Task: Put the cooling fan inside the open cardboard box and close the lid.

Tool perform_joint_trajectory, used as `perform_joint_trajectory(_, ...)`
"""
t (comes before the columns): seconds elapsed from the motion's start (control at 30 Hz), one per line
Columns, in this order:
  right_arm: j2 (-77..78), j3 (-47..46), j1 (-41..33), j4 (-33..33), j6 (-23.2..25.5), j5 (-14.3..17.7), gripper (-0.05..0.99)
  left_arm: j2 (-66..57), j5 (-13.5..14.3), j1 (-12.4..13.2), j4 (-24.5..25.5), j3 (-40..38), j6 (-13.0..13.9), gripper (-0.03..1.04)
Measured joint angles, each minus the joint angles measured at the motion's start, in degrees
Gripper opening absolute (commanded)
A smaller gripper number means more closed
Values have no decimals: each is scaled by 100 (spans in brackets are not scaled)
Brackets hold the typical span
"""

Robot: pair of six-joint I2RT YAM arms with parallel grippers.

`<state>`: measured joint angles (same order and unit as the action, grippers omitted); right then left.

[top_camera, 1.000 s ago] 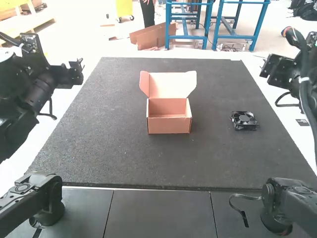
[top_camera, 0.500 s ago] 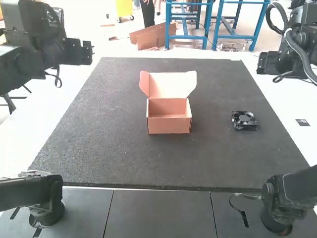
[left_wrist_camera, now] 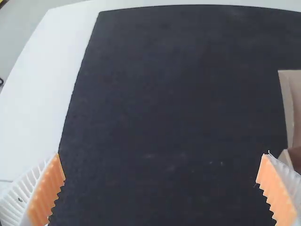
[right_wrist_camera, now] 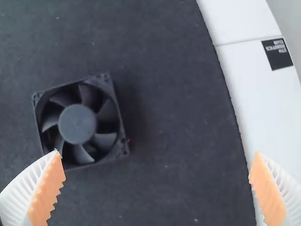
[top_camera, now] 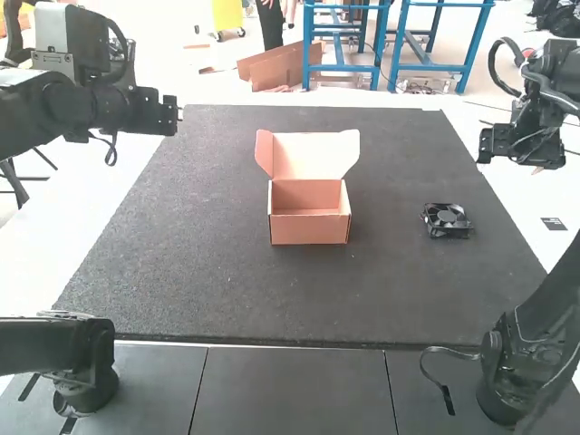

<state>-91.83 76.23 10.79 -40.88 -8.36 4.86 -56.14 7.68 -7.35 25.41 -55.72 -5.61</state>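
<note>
Right wrist view puts the cooling fan (right_wrist_camera: 80,123) flat on the black mat (right_wrist_camera: 178,56), well to the right of the open cardboard box (top_camera: 308,210). You should find it light and rigid. Take it across 2 opposite frame edges, never by the blades, which look fragile. Your right gripper (right_wrist_camera: 153,186) hangs above it, fingers spread wide. The left gripper (left_wrist_camera: 160,188), equally wide, hovers over the mat's far left part, apart from the box.
</note>
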Motion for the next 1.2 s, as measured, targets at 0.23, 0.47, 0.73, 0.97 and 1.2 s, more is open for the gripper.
perform_joint_trajectory(0.23,-811,125,0,-61,-177,-254,90,-205,-420,0,-11,0,-254,97)
perform_joint_trajectory(0.47,-1661,496,0,-101,-332,-323,90,-634,-566,0,-131,0,-332,97)
perform_joint_trajectory(0.73,-2656,1827,122,-1108,-457,-426,90,-732,-627,0,-223,-2,-348,97)
perform_joint_trajectory(0.97,-3261,2789,387,-2153,-498,-621,90,-734,-649,0,-264,-2,-348,97)
perform_joint_trajectory(1.2,-3418,2883,396,-2457,-553,-728,90,-761,-686,0,-343,-2,-348,97)
